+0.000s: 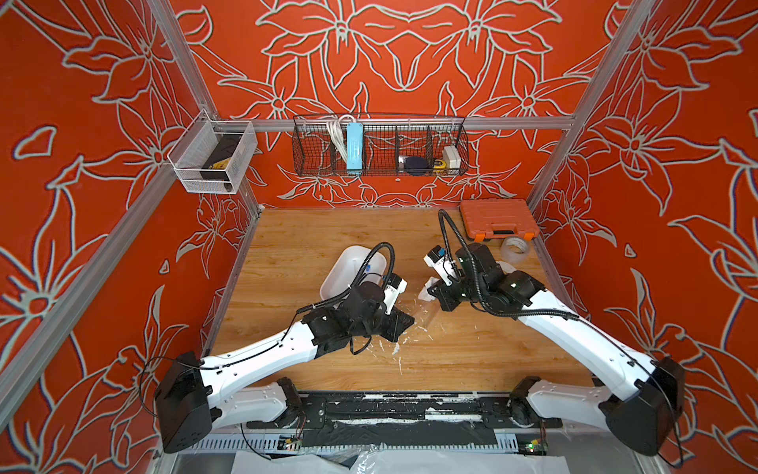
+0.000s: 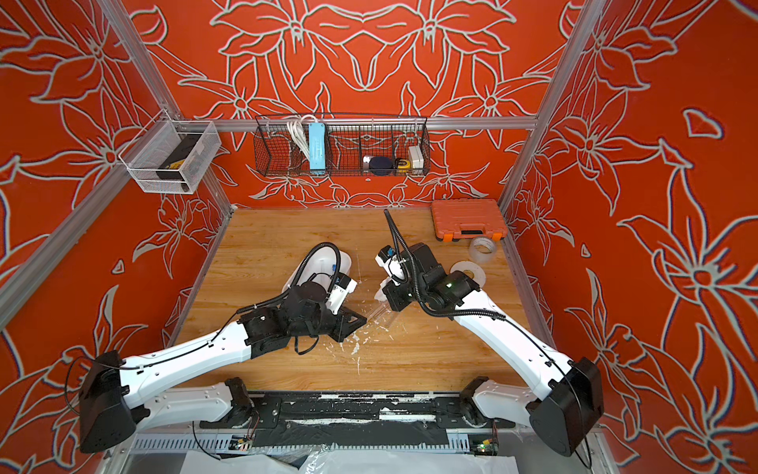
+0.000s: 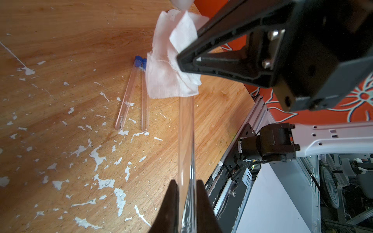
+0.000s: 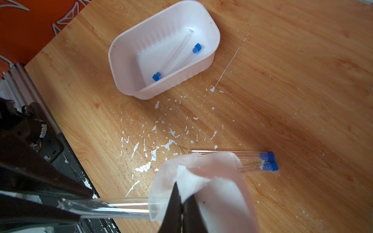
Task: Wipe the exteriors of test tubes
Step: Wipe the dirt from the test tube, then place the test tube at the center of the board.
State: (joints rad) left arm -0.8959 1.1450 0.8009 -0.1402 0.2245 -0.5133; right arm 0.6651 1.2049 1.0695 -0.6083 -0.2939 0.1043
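Observation:
My left gripper is shut on a clear test tube, which points away from it just above the table. My right gripper is shut on a crumpled white tissue. The tissue drapes over the far end of that tube and hides its tip. Two more blue-capped test tubes lie side by side on the wood beyond the tissue. Another two rest side by side inside a white tub. In both top views the grippers meet at mid-table, left and right.
White flakes of worn surface dot the wooden table under the grippers. An orange case and a clear tape roll sit at the back right, with a white roll beside the right arm. A wire basket hangs on the back wall.

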